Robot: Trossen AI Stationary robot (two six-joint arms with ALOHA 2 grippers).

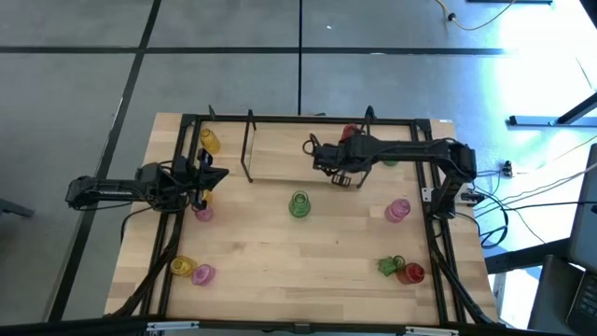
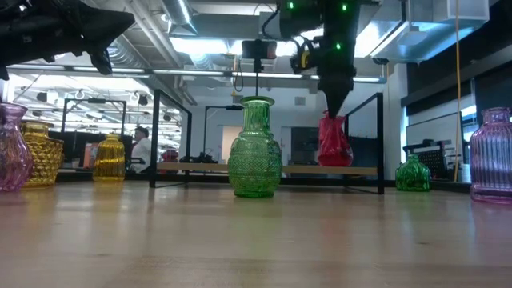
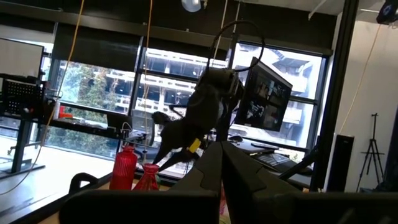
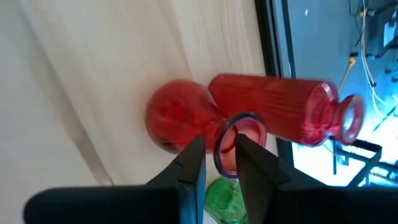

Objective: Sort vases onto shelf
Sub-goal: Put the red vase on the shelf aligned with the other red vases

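Note:
The shelf point(image 1: 280, 154) is a light-wood board with black end frames at the table's far side. Two red vases stand on its right part: a bulbous one point(image 4: 177, 118) and a ribbed one point(image 4: 280, 118) close beside it. My right gripper point(image 4: 221, 168) is above the bulbous red vase point(image 2: 334, 142), fingers pointing down at its mouth. My left gripper point(image 3: 221, 155) is shut and raised over the table's left side point(image 1: 213, 175), near a pink vase point(image 1: 202, 213). A green vase point(image 1: 298, 203) stands upright mid-table. My right gripper comes from above, pointing down, onto the bulbous red vase's mouth point(image 4: 225, 138). One finger point(image 4: 193, 165) is outside the rim and the other point(image 4: 255, 165) covers the rim's far half; whether that one is inside the mouth I cannot tell. The vase stands upright on the shelf board.
Other vases stand about the table: yellow point(image 1: 210, 140) left of the shelf, pink point(image 1: 398, 210) on the right, green point(image 1: 387, 266) and red point(image 1: 410, 273) near right, yellow point(image 1: 182, 266) and pink point(image 1: 202, 273) near left. Another green one point(image 1: 390, 159) is by my right arm.

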